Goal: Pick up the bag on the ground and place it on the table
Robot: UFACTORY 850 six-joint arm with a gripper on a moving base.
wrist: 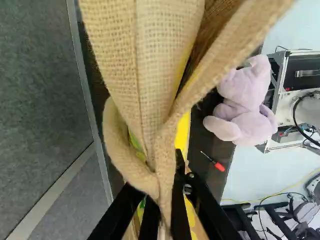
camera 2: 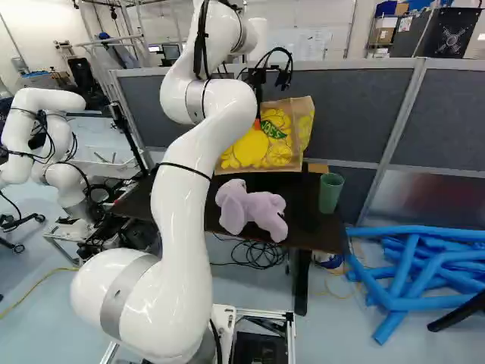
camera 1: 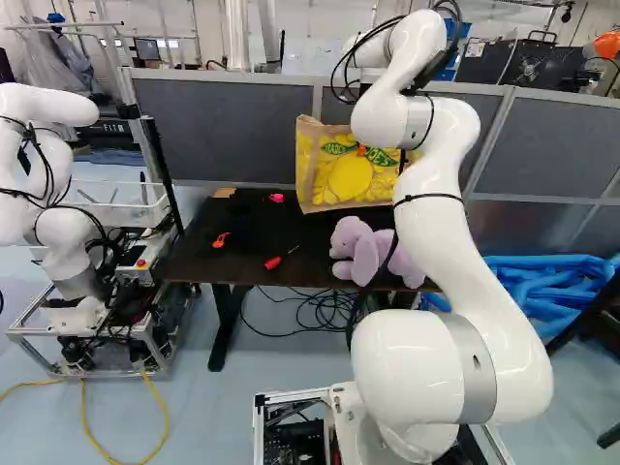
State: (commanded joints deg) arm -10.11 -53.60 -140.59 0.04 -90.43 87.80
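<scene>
Wrist view: one gripper (wrist: 164, 194), mine, its two fingers clamped on gathered burlap at the top of the bag (camera 1: 341, 172), cloth between them and pressed from both sides; not fully closed, being held apart by the folds. One bag, yellow and tan, upright, mouth uppermost, body hanging below my grip. Its long side runs roughly along the grey partition (camera 1: 223, 126), which stands just behind it. One dark table (camera 1: 199, 266), under and in front of the bag: in both base views the bag's bottom shows over the rear part of the top. Whether that bottom touches the wood or hangs a little above, I cannot tell. One purple plush toy (camera 2: 250, 208), on the table, nearer my base than the bag; one red screwdriver (camera 1: 281, 260), lying beside the toy; one green cup (camera 2: 330, 192), near the table's end. Judged stage: lift done, placing in hand. Next entry: lower straight down, let the base settle, then release. Risk noted: soft burlap may slump towards the toy once freed.
</scene>
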